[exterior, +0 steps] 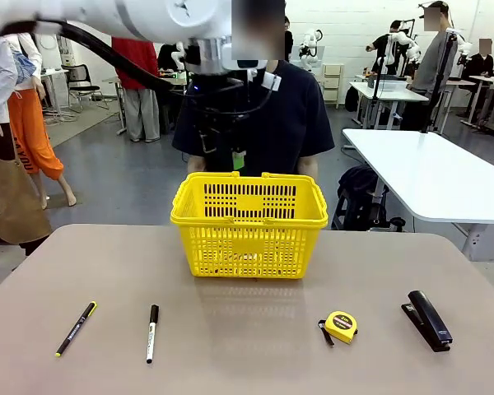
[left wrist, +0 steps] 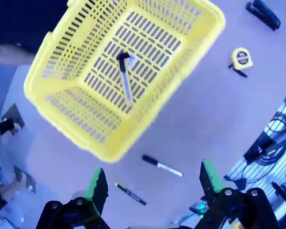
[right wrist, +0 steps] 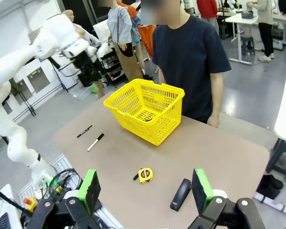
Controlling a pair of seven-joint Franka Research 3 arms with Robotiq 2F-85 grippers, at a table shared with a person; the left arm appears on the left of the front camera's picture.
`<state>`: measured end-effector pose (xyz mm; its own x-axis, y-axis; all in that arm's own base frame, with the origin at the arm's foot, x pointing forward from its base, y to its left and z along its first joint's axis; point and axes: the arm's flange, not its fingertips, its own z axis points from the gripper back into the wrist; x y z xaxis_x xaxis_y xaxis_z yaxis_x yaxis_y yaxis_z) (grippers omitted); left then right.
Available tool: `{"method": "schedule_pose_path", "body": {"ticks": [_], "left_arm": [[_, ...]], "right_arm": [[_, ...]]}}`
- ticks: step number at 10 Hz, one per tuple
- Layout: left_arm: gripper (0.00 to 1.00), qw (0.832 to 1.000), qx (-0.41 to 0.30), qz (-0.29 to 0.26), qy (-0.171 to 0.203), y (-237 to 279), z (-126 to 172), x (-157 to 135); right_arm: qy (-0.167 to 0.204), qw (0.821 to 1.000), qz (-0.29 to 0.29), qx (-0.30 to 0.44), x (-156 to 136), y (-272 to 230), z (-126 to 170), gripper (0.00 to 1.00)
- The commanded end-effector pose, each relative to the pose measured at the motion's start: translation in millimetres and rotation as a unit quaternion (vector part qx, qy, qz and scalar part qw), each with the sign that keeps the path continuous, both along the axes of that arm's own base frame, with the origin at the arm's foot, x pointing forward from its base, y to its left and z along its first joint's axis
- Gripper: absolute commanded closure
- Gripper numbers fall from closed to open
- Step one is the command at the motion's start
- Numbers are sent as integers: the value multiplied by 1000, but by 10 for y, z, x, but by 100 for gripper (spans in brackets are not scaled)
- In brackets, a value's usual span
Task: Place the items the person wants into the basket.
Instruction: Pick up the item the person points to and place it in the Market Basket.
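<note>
Marker (exterior: 151, 333) left, tape measure (exterior: 341, 326) right, before basket (exterior: 247, 247)

The left arm (exterior: 140, 15) comes in from the robot's left side. Its white upper link runs level across the top of the front view, with a black cable slung beneath it. Near the middle its wrist turns downward, and the black left gripper (left wrist: 152, 169) hangs from it pointing down. In the left wrist view its two green-padded fingers (left wrist: 97, 186) stand spread wide apart with nothing between them. Seen from the right wrist, that arm rises from its base, bends at a raised elbow and stretches forward. The right gripper (right wrist: 144, 172) is held high, tilted down and forward, its fingers likewise spread wide and empty.
</note>
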<state>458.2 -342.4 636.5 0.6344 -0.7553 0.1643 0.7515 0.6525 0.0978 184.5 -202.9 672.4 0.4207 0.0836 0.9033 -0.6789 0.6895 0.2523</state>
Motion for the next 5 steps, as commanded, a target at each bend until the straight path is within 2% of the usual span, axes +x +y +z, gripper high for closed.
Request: {"method": "schedule_pose_path", "body": {"ticks": [1, 3, 5], "left_arm": [[0, 1000, 12, 16, -14, 369, -200, -566], [0, 999, 34, 23, -26, 683, -354, -837], [0, 998, 40, 26, -28, 917, -450, -938]], "right_arm": [[-7, 1000, 9, 5, 8, 6, 5, 0], [-7, 1000, 9, 5, 8, 6, 5, 0], [-7, 1000, 9, 5, 8, 6, 5, 0]]}}
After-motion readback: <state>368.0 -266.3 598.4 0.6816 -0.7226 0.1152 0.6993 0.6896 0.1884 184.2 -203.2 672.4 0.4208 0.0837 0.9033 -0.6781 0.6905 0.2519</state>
